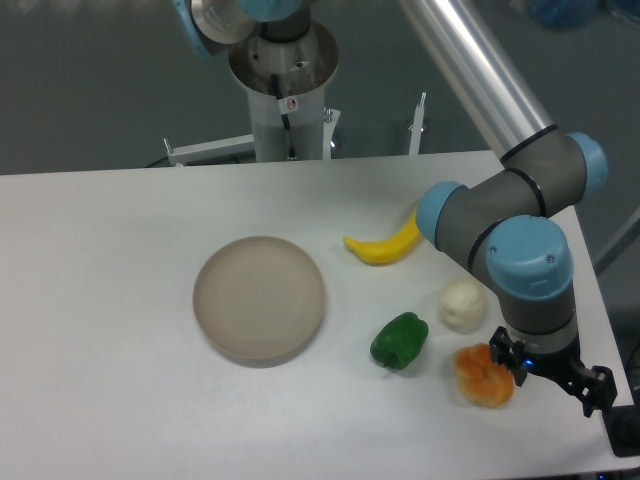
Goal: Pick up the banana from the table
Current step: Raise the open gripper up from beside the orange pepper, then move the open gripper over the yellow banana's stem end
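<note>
The yellow curved banana (384, 247) lies on the white table (120, 240), right of the middle, and its right end is hidden behind the arm's blue-capped joint. My gripper (551, 379) hangs high over the table's front right corner, well in front of the banana. Its black fingers (598, 388) stand apart and open, with nothing between them. The left finger appears beside a lumpy orange fruit (483, 376) but is well above it.
A round beige plate (259, 297) sits left of the banana. A green pepper (399, 340) and a white round object (461, 304) lie between the banana and the gripper. The robot base (285, 90) stands behind the table's far edge.
</note>
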Robot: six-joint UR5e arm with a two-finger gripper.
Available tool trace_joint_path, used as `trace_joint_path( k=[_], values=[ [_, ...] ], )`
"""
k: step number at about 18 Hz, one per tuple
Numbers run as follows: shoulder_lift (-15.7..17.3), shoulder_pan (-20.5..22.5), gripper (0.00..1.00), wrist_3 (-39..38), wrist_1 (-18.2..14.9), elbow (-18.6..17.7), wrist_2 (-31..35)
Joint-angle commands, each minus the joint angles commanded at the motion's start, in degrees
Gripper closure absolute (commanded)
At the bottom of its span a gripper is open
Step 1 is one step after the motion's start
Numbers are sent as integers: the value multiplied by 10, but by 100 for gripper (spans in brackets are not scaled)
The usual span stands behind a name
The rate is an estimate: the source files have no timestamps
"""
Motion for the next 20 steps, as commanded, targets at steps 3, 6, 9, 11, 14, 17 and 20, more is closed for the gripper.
trace_joint_path(
  k=[3,6,9,11,14,17,20],
  values=[
    [2,-1,0,0,0,-5,0],
    [11,-2,0,0,-3,-12,2],
    [34,0,0,2,-6,-40,1],
    [50,2,0,2,-11,-59,2],
    [81,13,0,3,-32,-93,3],
    [117,29,0,4,-63,-128,2],
    [157,47,0,4,-125,-166,-11]
  ],
)
